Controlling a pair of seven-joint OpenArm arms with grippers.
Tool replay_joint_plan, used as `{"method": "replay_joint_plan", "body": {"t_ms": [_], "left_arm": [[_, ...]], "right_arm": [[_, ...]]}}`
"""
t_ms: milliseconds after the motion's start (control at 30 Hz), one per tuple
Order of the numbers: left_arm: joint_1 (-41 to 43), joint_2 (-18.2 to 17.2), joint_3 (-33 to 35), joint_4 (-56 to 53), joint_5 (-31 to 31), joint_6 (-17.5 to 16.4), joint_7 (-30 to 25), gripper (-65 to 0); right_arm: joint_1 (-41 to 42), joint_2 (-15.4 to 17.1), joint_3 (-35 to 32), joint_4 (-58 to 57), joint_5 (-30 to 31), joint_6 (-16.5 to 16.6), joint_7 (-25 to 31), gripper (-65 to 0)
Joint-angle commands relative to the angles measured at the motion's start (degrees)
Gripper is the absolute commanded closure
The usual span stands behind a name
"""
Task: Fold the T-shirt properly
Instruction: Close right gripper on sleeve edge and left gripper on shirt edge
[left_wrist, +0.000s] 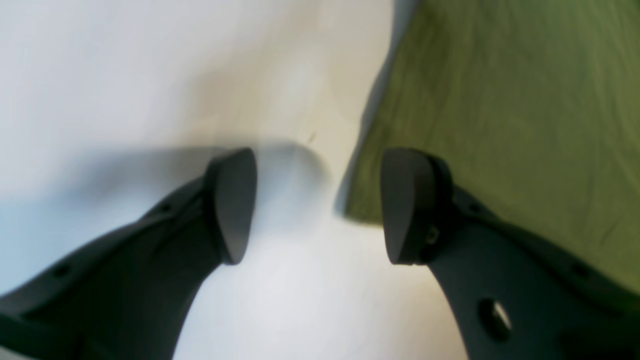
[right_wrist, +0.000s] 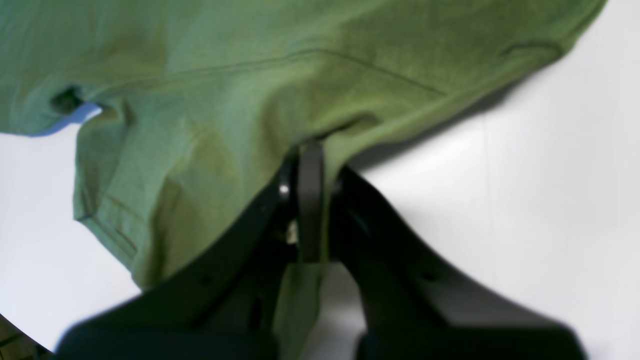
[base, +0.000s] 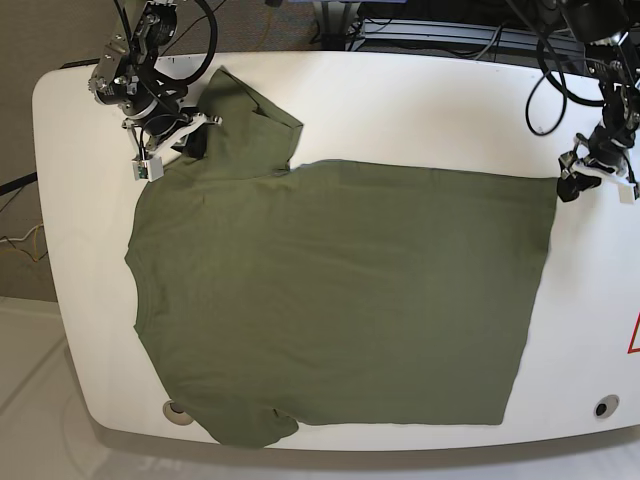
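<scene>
Your right gripper (right_wrist: 310, 200) is clamped tight on a pinch of the plain olive-green cotton T-shirt (base: 340, 300) at the shoulder by the far sleeve. Your left gripper (left_wrist: 317, 205) stands part open and empty, just beside the hem corner above the white table (base: 420, 100). The shirt lies spread flat across most of the table. Expect it to be light, limp and prone to sag and bunch. Take hold at seamed edges: shoulder and hem corner.
</scene>
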Motion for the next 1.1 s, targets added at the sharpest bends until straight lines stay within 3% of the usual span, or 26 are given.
{"method": "replay_joint_plan", "body": {"t_ms": [0,667,1000,1067], "left_arm": [[-0.52,-1.14,0.01,-0.07,-0.42,-0.19,-0.20,-37.8],[-2.28,-0.03,7.29,-3.48,-0.20,0.02,0.47,-36.3],[-2.37,0.86,12.14,-2.99,-0.99,-0.27,0.80,-26.5],[-2.52,1.41,12.56,-2.68,-0.91,-0.44,0.68,-21.2]], "right_arm": [[0.20,0.46,0.13,0.63,-0.02,0.14,0.11,0.0],[0.46,0.53,0.17,0.85,0.00,0.15,-0.02,0.0],[0.68,0.54,-0.07,0.77,-0.10,0.06,0.28,0.0],[0.80,0.54,-0.14,0.55,0.01,0.12,0.21,0.0]]}}
